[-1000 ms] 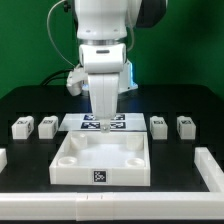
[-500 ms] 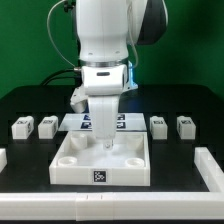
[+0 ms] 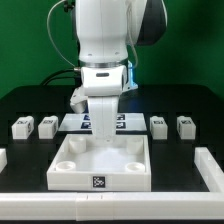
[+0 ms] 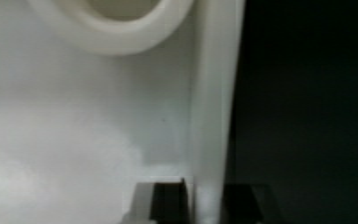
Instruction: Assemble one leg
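Several small white legs stand in a row on the black table, two on the exterior view's left (image 3: 21,127) (image 3: 46,125) and two on its right (image 3: 158,125) (image 3: 184,125). The large white square panel (image 3: 70,178) lies in the middle. My gripper (image 3: 103,143) is down at the panel's far wall, away from every leg. In the wrist view the gripper (image 4: 208,205) has one dark finger on each side of that thin wall of the panel (image 4: 87,130), and the jaws are closed onto it. A round corner hole (image 4: 114,15) shows nearby.
The marker board (image 3: 72,121) lies just behind the panel, partly hidden by the gripper. White rails border the table at the front (image 3: 100,208), the exterior view's right (image 3: 208,165) and left (image 3: 3,158).
The gripper came down from above the marker board onto the panel's far wall, then stayed there. The panel has shifted slightly toward the front, and the legs have not moved.
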You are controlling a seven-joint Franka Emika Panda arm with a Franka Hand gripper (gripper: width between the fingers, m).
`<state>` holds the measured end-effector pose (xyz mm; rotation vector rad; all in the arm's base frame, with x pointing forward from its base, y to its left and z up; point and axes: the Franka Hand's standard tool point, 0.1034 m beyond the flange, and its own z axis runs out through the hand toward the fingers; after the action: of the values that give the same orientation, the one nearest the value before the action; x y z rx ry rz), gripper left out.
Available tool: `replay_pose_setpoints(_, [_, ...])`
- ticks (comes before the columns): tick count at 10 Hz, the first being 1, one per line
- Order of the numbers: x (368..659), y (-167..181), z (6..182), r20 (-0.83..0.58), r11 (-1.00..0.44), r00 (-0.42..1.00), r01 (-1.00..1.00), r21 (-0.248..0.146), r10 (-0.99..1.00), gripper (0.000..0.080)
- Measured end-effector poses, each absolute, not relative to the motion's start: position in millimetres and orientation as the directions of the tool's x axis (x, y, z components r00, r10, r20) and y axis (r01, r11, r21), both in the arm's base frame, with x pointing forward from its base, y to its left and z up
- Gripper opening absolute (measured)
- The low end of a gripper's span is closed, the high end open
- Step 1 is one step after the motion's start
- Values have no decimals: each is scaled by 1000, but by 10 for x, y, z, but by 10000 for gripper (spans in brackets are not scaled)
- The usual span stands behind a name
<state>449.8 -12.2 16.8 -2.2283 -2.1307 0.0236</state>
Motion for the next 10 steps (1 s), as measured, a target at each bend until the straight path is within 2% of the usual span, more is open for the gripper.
replay_pose_setpoints(1, [4498,-123,169,29,-44,46,998,-53,999,54])
replay_pose_setpoints(6, [4513,-86,172,31,-47,48,998,-51,998,54])
replay_pose_setpoints(8, [4629,168,171,50,-17,19,999,-39,999,54])
replay_pose_setpoints(10, [4890,493,178,79,-10,11,1000,-10,997,54])
